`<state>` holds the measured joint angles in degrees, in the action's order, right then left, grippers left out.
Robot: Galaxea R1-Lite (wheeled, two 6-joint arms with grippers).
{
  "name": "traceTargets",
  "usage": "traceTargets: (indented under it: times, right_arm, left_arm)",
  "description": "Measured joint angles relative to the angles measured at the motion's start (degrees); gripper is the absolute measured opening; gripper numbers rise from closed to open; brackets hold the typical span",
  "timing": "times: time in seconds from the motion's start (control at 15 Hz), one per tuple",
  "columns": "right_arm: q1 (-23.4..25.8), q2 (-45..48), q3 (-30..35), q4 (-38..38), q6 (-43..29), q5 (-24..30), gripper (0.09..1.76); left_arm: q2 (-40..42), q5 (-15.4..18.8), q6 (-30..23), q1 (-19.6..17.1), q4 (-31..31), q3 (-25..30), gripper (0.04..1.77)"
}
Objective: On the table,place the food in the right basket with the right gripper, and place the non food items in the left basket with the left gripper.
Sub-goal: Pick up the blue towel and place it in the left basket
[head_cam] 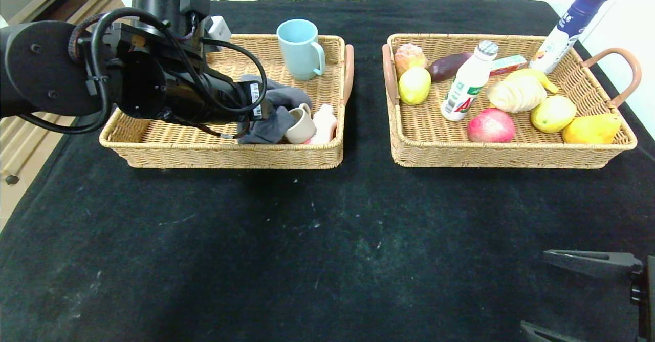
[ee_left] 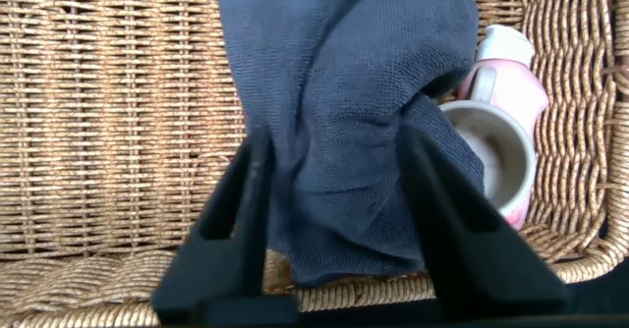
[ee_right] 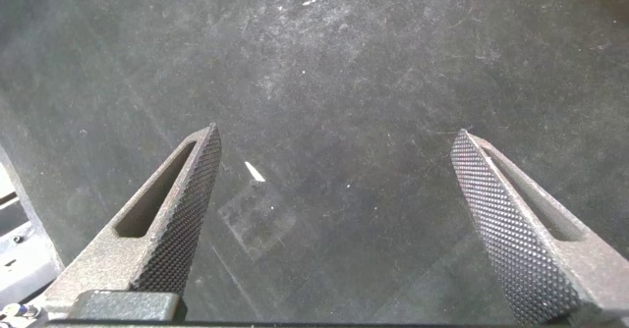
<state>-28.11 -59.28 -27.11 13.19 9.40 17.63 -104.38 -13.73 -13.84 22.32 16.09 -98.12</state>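
Observation:
My left gripper is low inside the left basket, near its front right part. Its fingers stand apart around a grey-blue cloth that lies partly over a tipped beige cup. In the left wrist view the cloth fills the gap between the open gripper's fingers, with the cup and a pink bottle beside it. The right basket holds fruit and other food. My right gripper is open and empty over the bare black table at the front right, also seen in the right wrist view.
A light blue mug stands at the back of the left basket. A pink bottle lies by the cup. The right basket holds an apple, lemons, a pear, a milk bottle; a blue-capped bottle leans at its back corner.

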Motion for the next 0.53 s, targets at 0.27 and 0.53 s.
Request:
traceTargets:
  times: [0.27,0.53]
  right_arm:
    - [0.00,0.02,-0.04,-0.02,-0.12,0.00,1.71]
    - [0.00,0.18,-0.04,-0.02,-0.06,0.00,1.71]
  left_arm:
    - [0.24,-0.40,0.00,0.06,0.37,0.13,1.28]
    - [1.49,-0.51,0.37,0.09,0.59,1.21,1.45]
